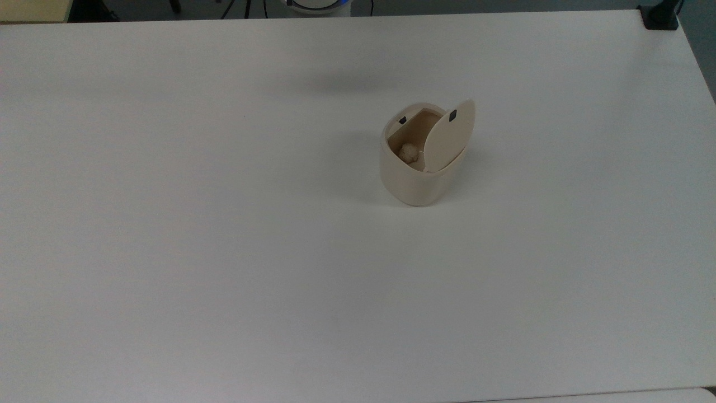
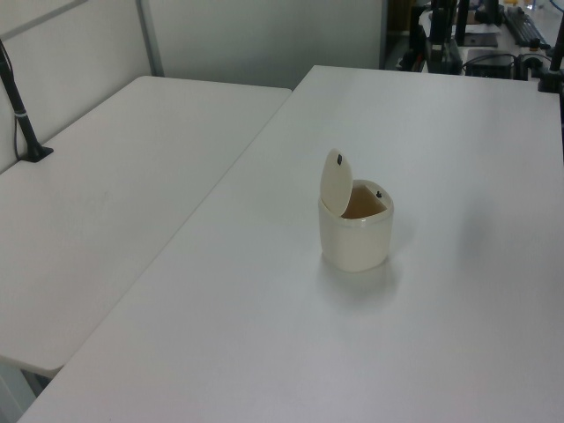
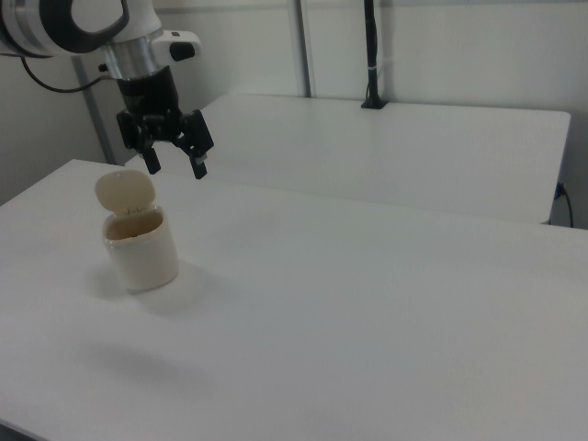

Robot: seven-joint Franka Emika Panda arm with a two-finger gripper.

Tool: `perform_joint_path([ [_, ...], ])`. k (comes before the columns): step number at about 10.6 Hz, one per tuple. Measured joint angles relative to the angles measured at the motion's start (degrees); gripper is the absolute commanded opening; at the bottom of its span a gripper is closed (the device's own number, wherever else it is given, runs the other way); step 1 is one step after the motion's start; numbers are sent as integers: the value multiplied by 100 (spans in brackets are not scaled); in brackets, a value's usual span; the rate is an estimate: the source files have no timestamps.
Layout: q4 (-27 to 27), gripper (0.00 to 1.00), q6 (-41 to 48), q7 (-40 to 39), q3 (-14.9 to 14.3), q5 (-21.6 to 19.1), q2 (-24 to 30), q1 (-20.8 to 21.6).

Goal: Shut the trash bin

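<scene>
Pincer (image 3: 175,168) hanging in the air in the right view, black fingers (image 3: 197,165) spread wide apart with nothing between them, raised above the white table (image 3: 367,303) and set up and toward the right view's right of the trash bin (image 3: 140,246), not touching it. In the same view, bin standing upright on the table near the right view's left, cream body rounded, lid (image 3: 124,192) tipped up on its hinge and standing nearly on edge above the rim. In the top view, bin (image 1: 417,179) upright a little to the top view's right of the table's middle, lid (image 1: 449,136) raised on the top view's right side of the mouth with a small black square mark (image 1: 453,116) near its upper edge; a second small black mark (image 1: 402,120) on the inner rim at the top view's left, and a pale crumpled lump (image 1: 408,151) lying inside. Soft shadow on the table surface (image 1: 168,252) above the bin. In the left view, bin (image 2: 357,238) upright on the nearer table (image 2: 264,352), lid (image 2: 335,181) lifted on the left view's left side of the opening, brownish inside visible below it; second white table (image 2: 115,176) adjoining at the left view's left.
</scene>
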State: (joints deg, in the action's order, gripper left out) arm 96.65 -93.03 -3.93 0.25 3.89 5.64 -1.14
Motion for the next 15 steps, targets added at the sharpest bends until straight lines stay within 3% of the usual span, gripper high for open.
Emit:
perform_joint_path([
  [6,3,100,0,0,1,0,-18,0],
  [7,3,96,0,0,1,0,-18,0],
  [11,3,9,0,-1,11,0,-34,2],
  [12,3,0,0,-1,12,0,-36,3],
  [15,6,0,0,-9,17,0,-58,21],
])
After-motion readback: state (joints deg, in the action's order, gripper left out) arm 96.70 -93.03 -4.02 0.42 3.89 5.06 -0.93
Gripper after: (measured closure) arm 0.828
